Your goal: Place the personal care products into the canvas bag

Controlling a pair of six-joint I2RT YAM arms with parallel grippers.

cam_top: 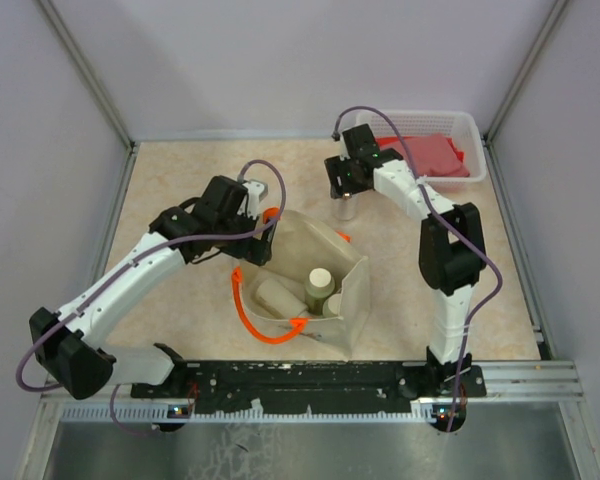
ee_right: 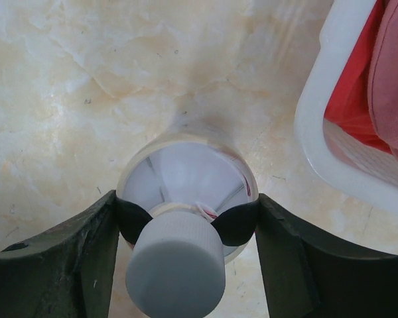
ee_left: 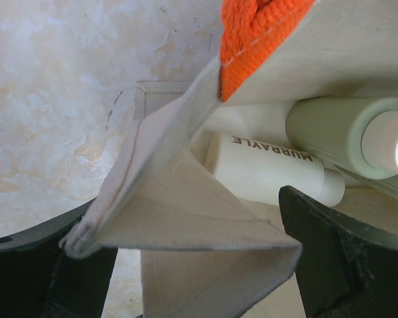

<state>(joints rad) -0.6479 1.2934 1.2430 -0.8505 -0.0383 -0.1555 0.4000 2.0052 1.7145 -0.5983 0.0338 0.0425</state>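
Right gripper's (ee_right: 186, 225) jaws pinch one clear bottle (ee_right: 186, 169); bag (cam_top: 302, 238) holds three.

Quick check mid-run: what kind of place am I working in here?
Likely a lab robot test cell, not a home: plain walls, metal corner posts, a marble-pattern tabletop, and left arm and right arm bolted to a black rail.

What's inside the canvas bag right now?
Inside the canvas bag are a cream bottle lying down, a sage-green bottle and a third bottle. The bag's own walls hide anything beneath or beside them.
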